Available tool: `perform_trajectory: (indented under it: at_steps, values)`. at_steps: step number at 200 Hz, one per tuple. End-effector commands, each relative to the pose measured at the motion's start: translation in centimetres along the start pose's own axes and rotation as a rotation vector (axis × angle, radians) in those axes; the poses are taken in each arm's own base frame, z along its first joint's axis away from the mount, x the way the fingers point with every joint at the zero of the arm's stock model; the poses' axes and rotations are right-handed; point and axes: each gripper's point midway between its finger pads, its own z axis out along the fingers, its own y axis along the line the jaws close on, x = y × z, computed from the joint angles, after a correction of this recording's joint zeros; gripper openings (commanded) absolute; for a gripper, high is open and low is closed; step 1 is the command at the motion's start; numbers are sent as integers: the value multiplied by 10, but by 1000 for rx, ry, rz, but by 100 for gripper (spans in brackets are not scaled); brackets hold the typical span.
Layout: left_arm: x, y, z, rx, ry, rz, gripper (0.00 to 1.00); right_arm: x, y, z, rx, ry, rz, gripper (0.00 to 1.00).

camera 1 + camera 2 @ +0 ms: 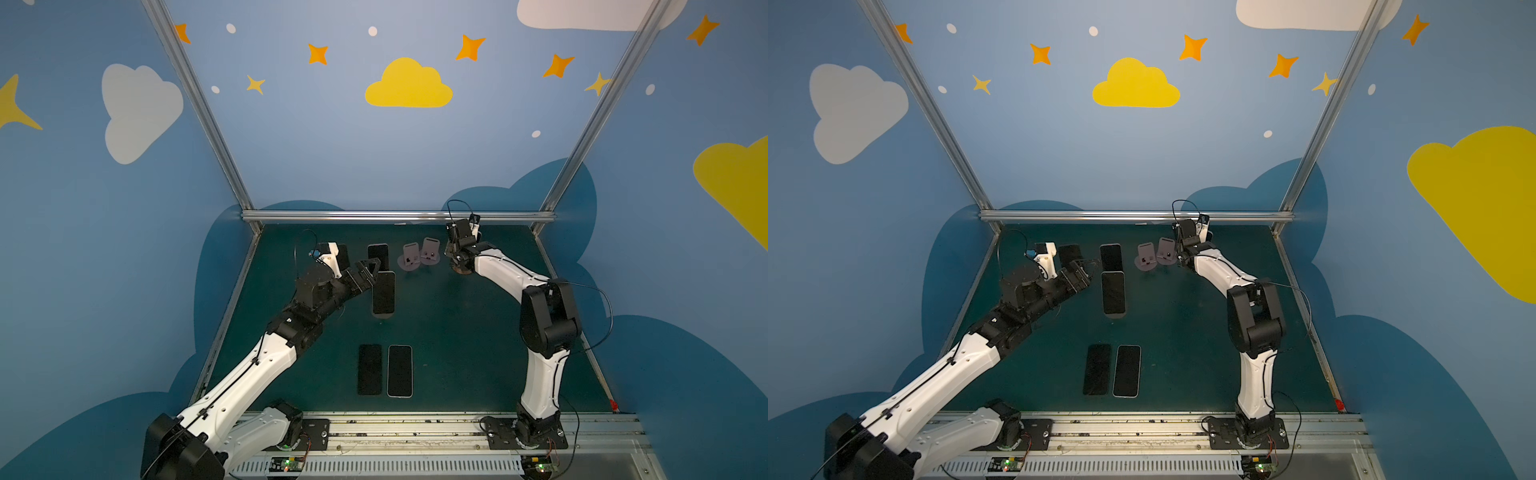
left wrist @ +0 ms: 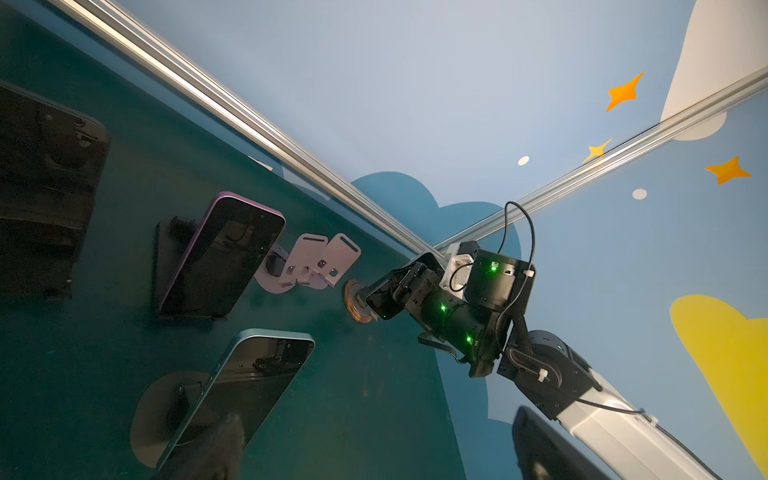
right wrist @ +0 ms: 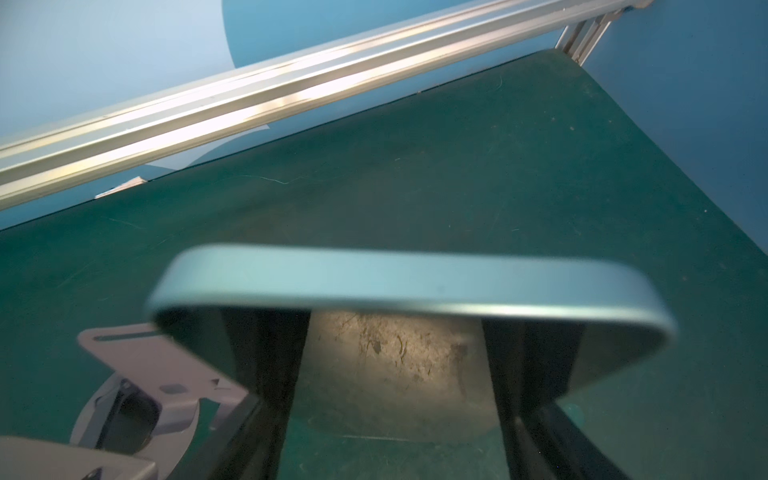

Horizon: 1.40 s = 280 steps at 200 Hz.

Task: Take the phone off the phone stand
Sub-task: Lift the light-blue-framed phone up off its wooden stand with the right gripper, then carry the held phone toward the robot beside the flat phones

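Green desk (image 1: 457, 353): lying under both arms. Left hand (image 1: 371, 272): hovering mid-left, jaws standing wide apart, gripping nothing. Right hand (image 2: 397, 286): clamping the phone (image 3: 395, 282) near the back, right of centre. Phone: apparently sitting on its round phone stand (image 2: 355, 307).

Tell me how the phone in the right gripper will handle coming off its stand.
The phone looks like a rigid slab, so it should lift in one piece. Its glossy face and smooth rim may slip in the right gripper. The stand, small and round-based, might drag or tip.
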Motion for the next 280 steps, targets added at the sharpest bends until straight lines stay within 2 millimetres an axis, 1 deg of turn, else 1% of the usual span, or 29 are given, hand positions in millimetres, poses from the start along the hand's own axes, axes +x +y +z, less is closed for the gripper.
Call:
perform_trajectory:
  at_steps: [1,24,52,77,121,155,181,191,212,232,280]
  values:
    - [-2,0,1,7,-14,7,100,-40,6,-30,-52,-107,39,70]
    - [-4,0,0,6,-17,15,100,-40,6,-38,-62,-115,29,70]
    - [-7,-1,-3,3,-34,25,100,-34,3,-45,-66,-116,18,70]
    - [-9,0,-4,-3,-44,32,100,-31,-1,-58,-76,-124,12,70]
    - [-9,0,-4,-6,-46,35,100,-22,-19,-85,-84,-127,-1,70]
    - [-10,1,-5,-10,-53,42,100,-8,-32,-108,-99,-104,-1,69]
    - [-13,2,-8,-19,-70,55,100,14,-40,-127,-104,-38,-36,69]
    - [-15,2,-9,-20,-78,58,100,27,-44,-135,-107,9,-62,69]
    - [-17,1,-11,-19,-85,64,100,54,-51,-150,-134,109,-52,68]
    - [-18,2,-12,-26,-94,71,100,77,-57,-160,-136,130,-79,67]
    - [-15,6,-8,-36,-84,73,100,123,-68,-177,-153,180,-94,66]
